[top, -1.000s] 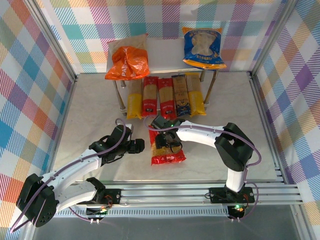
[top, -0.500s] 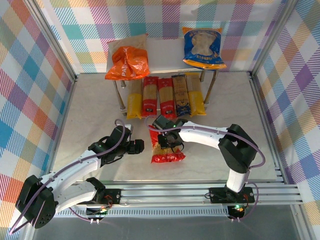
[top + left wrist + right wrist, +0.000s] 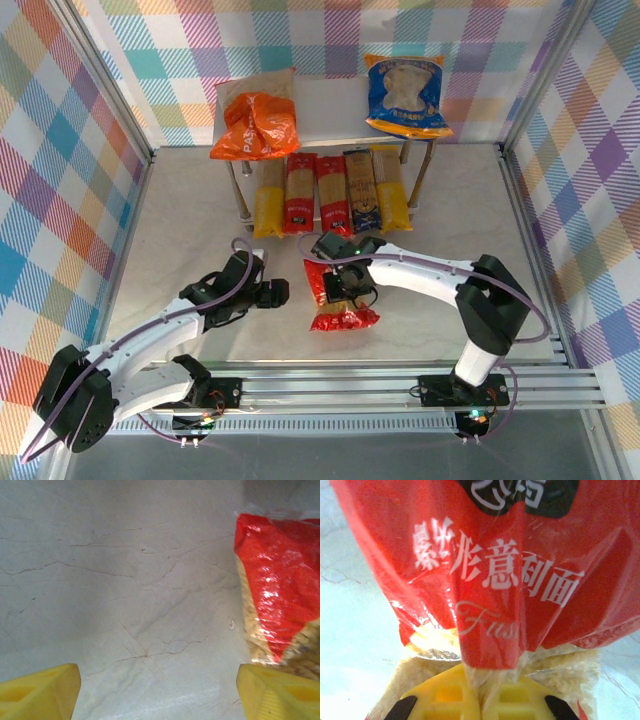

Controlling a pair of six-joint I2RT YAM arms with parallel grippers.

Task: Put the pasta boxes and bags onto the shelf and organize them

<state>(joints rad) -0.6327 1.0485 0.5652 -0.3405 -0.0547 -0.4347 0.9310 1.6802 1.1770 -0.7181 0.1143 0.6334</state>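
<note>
Low in the top view, the left hand (image 3: 276, 293) stands wide and empty over bare tabletop (image 3: 200, 220), just left of the red bag (image 3: 343, 316), apparently held clear of the work. The right hand (image 3: 346, 284) is pinched tight on a fold of that bag's film, judged a grip for lifting. Beyond, at upper centre, the shelf (image 3: 330, 110) carries the orange bag (image 3: 255, 125) left and the blue bag (image 3: 405, 95) right, with a gap between that suits the red one. The five boxes (image 3: 330, 190) lie side by side below.

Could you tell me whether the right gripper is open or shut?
Shut: the right gripper pinches a fold of the red bag, jaws meeting.
</note>
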